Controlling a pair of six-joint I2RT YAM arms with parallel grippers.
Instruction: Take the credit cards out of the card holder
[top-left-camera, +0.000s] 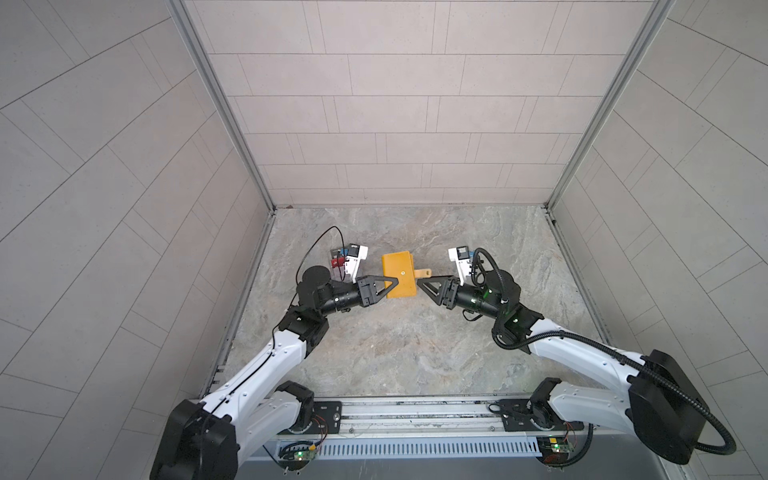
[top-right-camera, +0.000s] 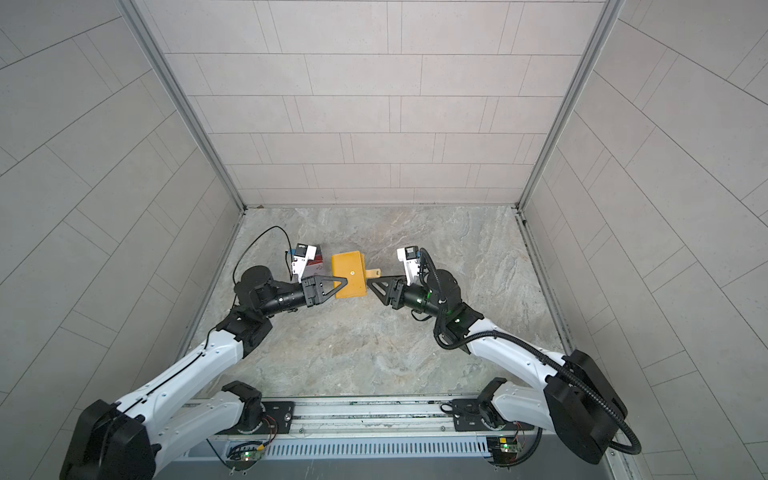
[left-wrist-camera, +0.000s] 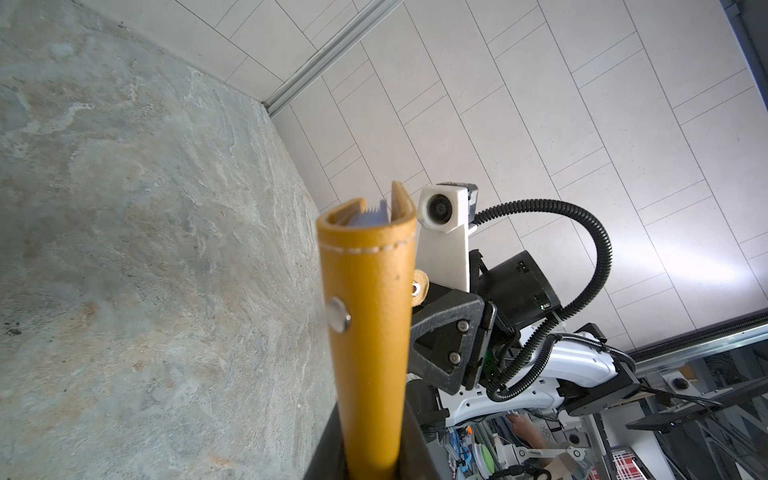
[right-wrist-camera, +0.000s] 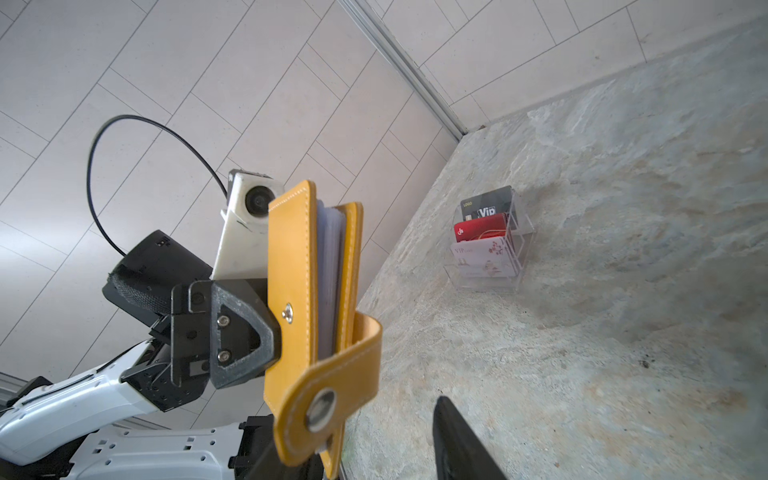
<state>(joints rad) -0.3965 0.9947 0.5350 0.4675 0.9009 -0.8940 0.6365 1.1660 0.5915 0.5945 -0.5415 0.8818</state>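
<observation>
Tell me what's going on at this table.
The left gripper is clamped on the spine end of the mustard-yellow booklet-style card holder. Its snap tab is undone and points toward the right gripper, whose jaws stand apart beside it, gripping nothing. The bluish plastic sleeves show, but no card is out of them yet. A clear tiered stand showing three cards sits behind the left arm.

The grey-beige, marble-veined stone tabletop (top-left-camera: 415, 345) carries one thing directly — a clear tiered plastic card stand (right-wrist-camera: 521, 232), upright just beyond the left gripper (top-left-camera: 392, 283), on its outer side — holding a dark grey card (right-wrist-camera: 486, 205), a red card (right-wrist-camera: 478, 229) and a white card (right-wrist-camera: 482, 257).
</observation>
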